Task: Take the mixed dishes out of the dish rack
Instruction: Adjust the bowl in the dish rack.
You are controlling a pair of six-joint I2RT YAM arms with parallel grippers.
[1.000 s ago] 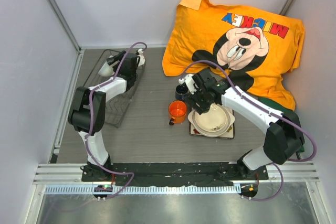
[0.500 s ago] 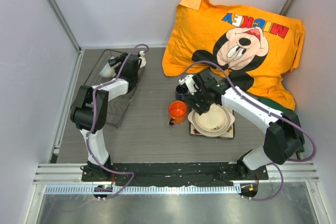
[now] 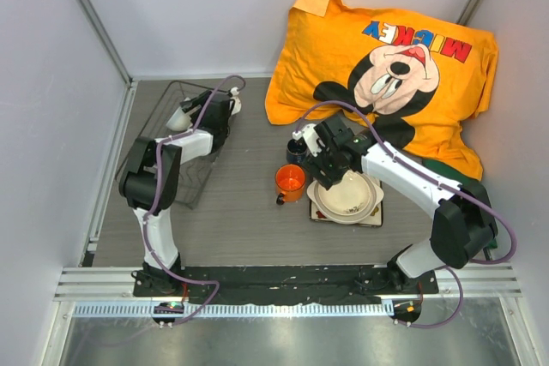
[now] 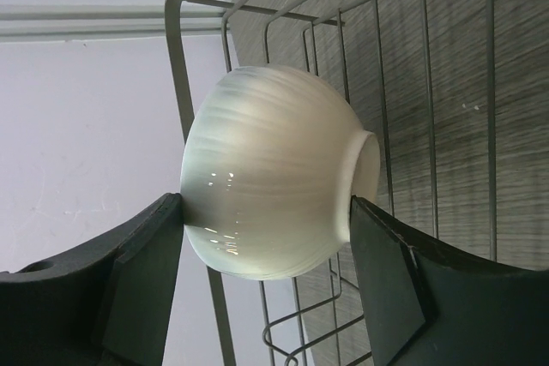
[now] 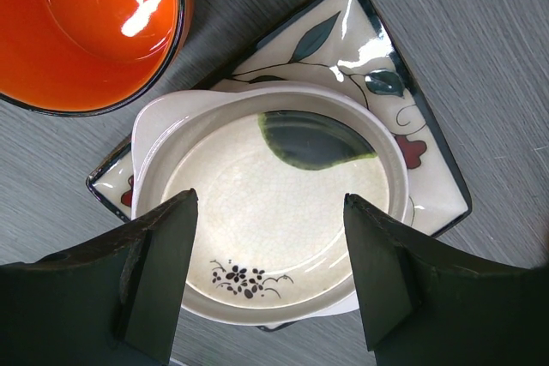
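**Dish rack (image 3: 190, 186) along the tabletop's left edge, other dishes mid-table**

The dark wire-grid rack reaches toward the far-left corner. Near the tabletop's middle lies the square white plate (image 5: 433, 182), dark-rimmed and painted with leaves, red flowers and swirls. The large cream round bowl (image 5: 257, 186) rests on it, crackle-glazed with a green leaf inside. The right gripper (image 5: 270, 212) hovers above that bowl, jaws wide, holding nothing. A glossy orange mug (image 5: 86, 23) stands just left of the plate. The left gripper (image 4: 266, 212) clamps the small white bowl (image 4: 266, 160), tipped sideways at the rack's far end. The small dark-blue cup (image 3: 294, 152) stands just beyond the mug, partly hidden.
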